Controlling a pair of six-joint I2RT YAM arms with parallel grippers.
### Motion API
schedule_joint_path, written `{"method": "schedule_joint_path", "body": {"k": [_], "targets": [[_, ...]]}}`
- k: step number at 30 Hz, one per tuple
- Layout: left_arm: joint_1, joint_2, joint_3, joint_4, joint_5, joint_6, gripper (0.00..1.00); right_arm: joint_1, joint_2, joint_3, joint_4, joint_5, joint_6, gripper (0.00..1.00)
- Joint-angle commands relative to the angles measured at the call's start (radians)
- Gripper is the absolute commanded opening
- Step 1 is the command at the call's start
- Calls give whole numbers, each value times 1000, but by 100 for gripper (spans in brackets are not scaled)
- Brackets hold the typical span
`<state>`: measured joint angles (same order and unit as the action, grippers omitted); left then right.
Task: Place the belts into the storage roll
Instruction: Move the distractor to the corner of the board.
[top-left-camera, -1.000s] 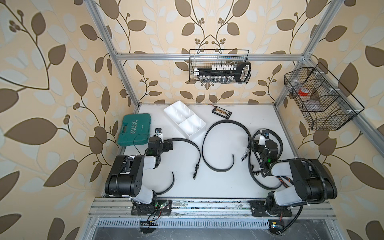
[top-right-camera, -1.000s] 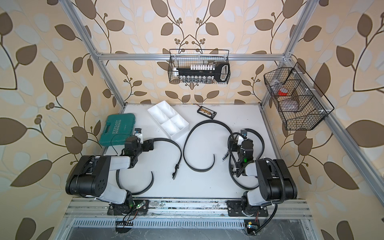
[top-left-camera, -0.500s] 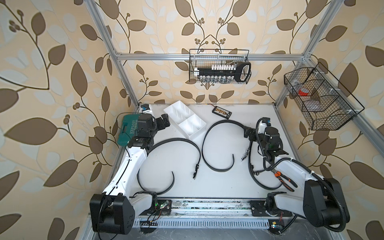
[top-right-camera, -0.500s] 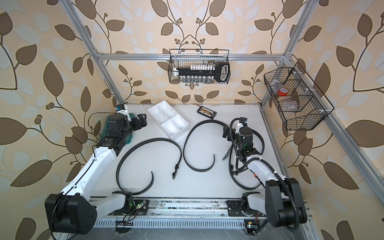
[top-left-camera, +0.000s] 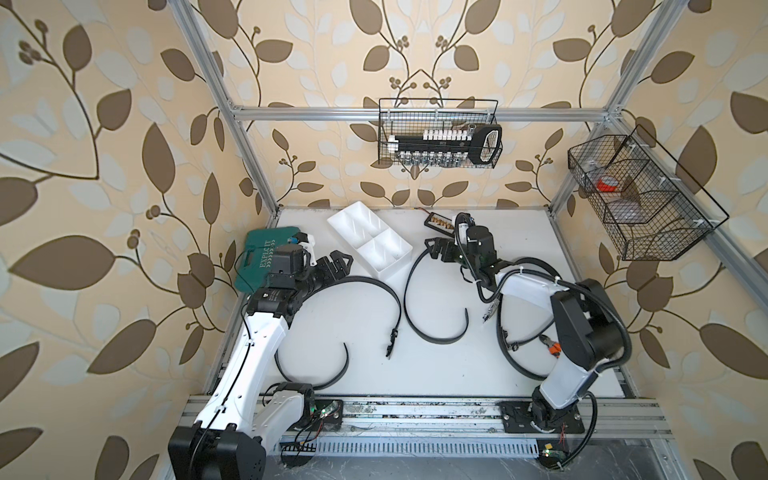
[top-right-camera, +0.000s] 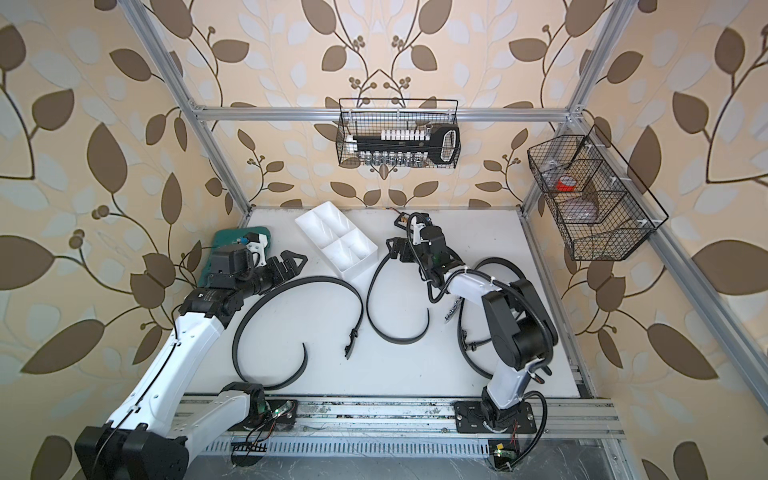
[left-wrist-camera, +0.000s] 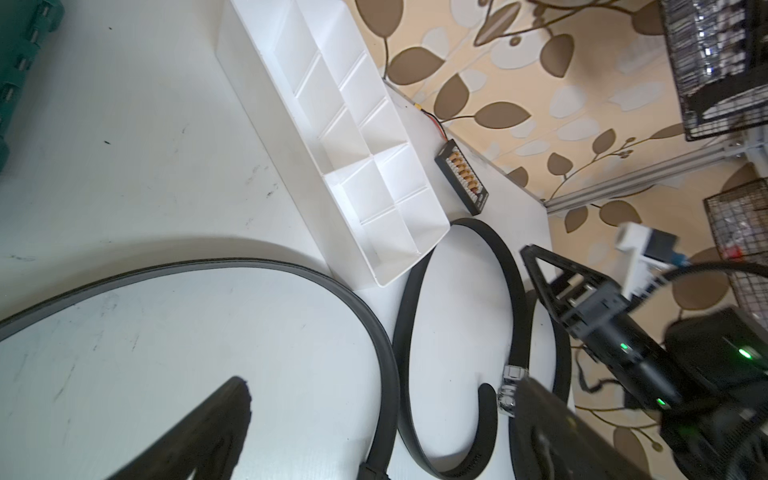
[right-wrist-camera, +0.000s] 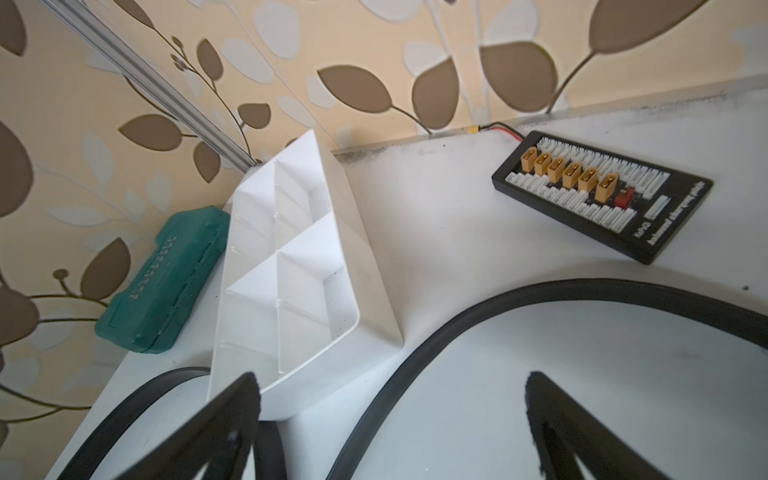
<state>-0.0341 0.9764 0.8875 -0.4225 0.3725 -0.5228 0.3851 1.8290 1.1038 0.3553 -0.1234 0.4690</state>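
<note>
Both pairs of jaws, spread and empty, are now brought out from rest beside the storage roll (top-left-camera: 369, 237), with the belts (top-left-camera: 365, 279) not yet gripped.

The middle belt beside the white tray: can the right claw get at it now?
Probably yes. The right claw is open and hangs well above the table, short of the middle belt where it curves past the white tray; nothing lies between them.

White table (top-left-camera: 436, 374) bears three belts (left-wrist-camera: 249, 263), storage roll (top-left-camera: 395, 262), green case (top-left-camera: 257, 257), connector board (right-wrist-camera: 602, 195).
</note>
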Motion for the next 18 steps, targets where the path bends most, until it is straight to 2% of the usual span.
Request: {"method": "schedule_joint_path", "body": {"k": [1, 4, 12, 18], "targets": [[-10, -35, -32, -13, 61, 15, 99, 0, 126, 138, 34, -29, 2, 99], [-10, -48, -42, -11, 70, 32, 99, -1, 239, 249, 59, -59, -4, 99], [-9, -53, -64, -35, 60, 81, 99, -2, 481, 601, -163, -46, 48, 99], [-10, -60, -86, -31, 62, 85, 99, 0, 612, 771, -225, -49, 101, 68]]}}
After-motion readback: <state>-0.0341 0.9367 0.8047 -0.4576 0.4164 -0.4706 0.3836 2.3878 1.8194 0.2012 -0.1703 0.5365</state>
